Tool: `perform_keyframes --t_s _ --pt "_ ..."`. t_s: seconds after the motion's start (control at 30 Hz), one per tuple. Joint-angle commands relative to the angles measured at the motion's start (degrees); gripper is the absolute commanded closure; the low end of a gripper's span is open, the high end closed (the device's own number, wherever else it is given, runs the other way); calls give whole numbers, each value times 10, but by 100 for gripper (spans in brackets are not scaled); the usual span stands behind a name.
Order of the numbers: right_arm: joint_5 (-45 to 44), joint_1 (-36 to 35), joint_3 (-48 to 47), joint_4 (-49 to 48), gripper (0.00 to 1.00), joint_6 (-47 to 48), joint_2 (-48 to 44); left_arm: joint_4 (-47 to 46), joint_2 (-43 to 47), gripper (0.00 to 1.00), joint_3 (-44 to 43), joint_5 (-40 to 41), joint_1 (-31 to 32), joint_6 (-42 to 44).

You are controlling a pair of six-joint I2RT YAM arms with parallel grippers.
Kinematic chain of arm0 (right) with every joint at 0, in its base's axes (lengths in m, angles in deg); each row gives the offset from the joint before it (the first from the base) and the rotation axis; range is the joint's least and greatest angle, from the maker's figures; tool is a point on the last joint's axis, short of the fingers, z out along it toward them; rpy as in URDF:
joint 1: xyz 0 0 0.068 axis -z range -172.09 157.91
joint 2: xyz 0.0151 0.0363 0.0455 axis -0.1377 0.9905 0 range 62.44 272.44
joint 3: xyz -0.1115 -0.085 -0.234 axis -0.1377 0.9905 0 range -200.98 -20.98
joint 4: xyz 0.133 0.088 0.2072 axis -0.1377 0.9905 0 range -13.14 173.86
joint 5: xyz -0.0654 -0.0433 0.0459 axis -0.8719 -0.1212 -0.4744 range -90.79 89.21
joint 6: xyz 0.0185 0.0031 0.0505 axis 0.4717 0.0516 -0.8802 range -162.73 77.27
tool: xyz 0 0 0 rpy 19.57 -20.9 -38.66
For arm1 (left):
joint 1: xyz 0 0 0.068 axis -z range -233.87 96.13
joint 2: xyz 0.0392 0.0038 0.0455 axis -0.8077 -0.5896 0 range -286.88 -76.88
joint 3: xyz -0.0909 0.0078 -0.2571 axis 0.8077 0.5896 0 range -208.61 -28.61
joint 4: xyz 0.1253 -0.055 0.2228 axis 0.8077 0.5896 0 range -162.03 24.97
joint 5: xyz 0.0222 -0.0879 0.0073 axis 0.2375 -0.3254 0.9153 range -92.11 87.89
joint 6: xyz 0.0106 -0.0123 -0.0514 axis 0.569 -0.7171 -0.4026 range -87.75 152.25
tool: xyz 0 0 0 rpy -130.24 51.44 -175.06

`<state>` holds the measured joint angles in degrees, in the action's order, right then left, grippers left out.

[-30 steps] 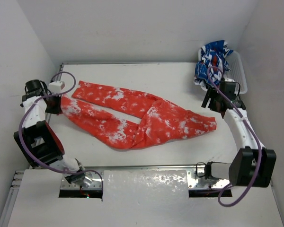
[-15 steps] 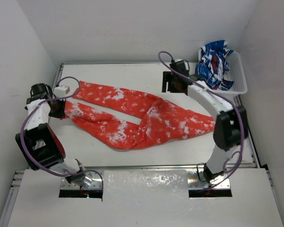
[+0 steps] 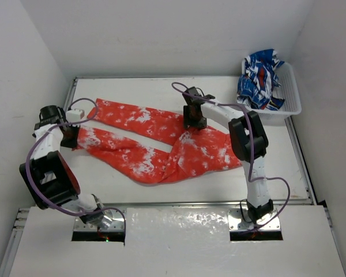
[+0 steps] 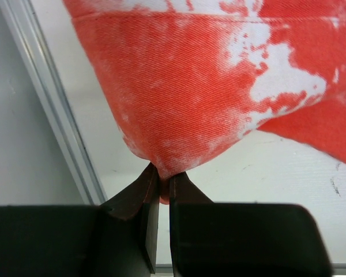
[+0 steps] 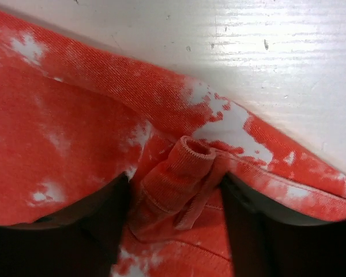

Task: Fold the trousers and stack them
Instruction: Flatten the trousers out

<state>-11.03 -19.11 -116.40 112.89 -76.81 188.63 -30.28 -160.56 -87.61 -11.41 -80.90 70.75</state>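
Observation:
The red-orange trousers (image 3: pixel 161 144) with white speckles lie spread across the table, legs toward the left and waist toward the right. My left gripper (image 3: pixel 70 136) is shut on the hem corner of the nearer leg (image 4: pixel 179 98); in the left wrist view the fingertips (image 4: pixel 149 184) pinch the fabric just above the table. My right gripper (image 3: pixel 194 122) is down on the far edge of the trousers near the waist. In the right wrist view (image 5: pixel 176 202) it is open, and its jaws straddle a bunched ribbed waistband fold (image 5: pixel 173 179).
A white basket (image 3: pixel 292 99) stands at the back right corner and holds a blue, white and red patterned garment (image 3: pixel 258 74). A metal rail (image 4: pixel 52 109) runs along the table's left edge close to my left gripper. White walls enclose the table.
My right arm has swung from the basket at the right across to the middle of the trousers and lowered onto the waistband. My left gripper has shifted slightly toward the front with the leg hem.

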Motion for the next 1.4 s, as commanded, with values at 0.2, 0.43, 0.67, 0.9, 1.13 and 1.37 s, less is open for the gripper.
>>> perform_keyframes --t_s 0.2,0.43,0.67,0.9,1.13,1.37 --pt "1 4 28 4 100 8 -34 -66 29 97 -97 128 161 3" --pt "33 34 117 -60 100 28 -138 -53 -2 64 39 209 448 59" --pt "58 77 179 -95 100 20 -205 58 45 0 3 -73 545 47" --pt "68 86 202 -110 100 31 -230 -20 67 6 -79 -183 338 -37" --pt "72 85 214 -125 100 33 -241 -47 -117 56 -199 -251 318 -154" --pt "71 84 241 -137 100 29 -261 -33 -330 20 -356 -223 319 -222"
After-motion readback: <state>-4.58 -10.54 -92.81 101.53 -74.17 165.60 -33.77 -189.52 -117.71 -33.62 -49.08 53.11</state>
